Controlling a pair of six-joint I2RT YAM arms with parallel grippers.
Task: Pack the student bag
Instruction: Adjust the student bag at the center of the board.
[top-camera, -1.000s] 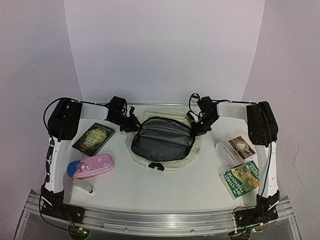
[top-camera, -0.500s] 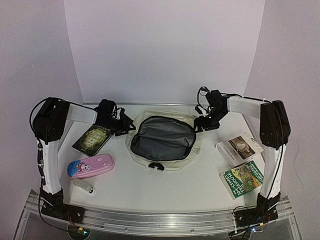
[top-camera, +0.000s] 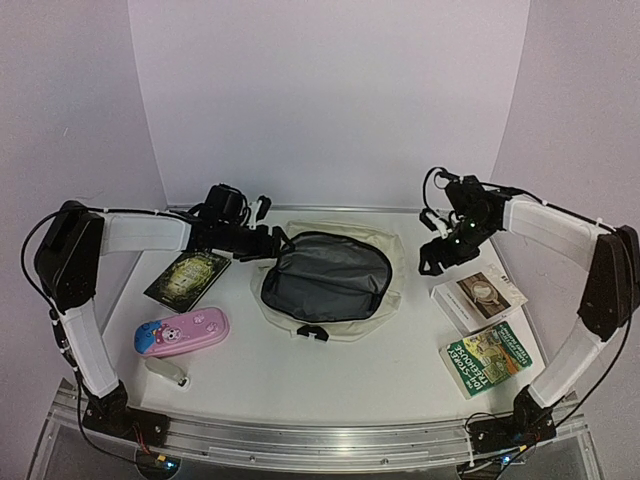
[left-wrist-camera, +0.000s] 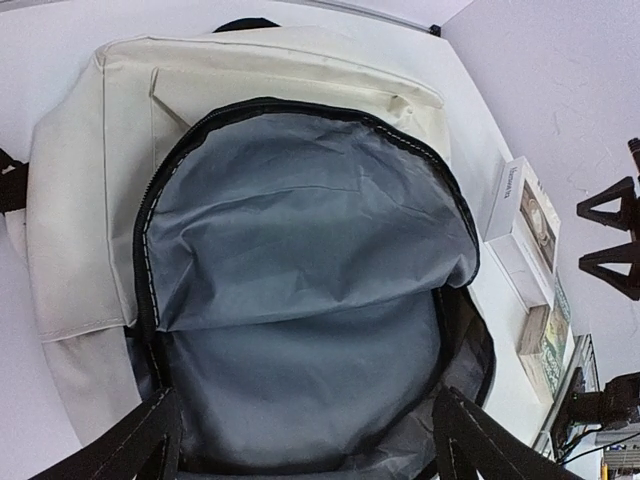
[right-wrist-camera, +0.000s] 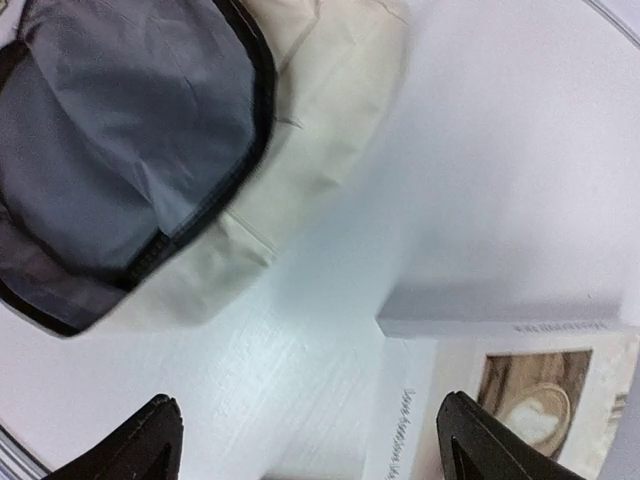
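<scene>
Student bag open, nothing packed. Left gripper, right gripper: jaws apart, empty. Next, likely: grasp white box at right.

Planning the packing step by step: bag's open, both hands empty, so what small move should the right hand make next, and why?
Probably lower the right hand onto the white book: its fingers stand open over that book's edge, and the student bag beside it lies open with only grey lining showing.

A white table sits before a plain pale backdrop (lilac-tinged at the sides).
</scene>
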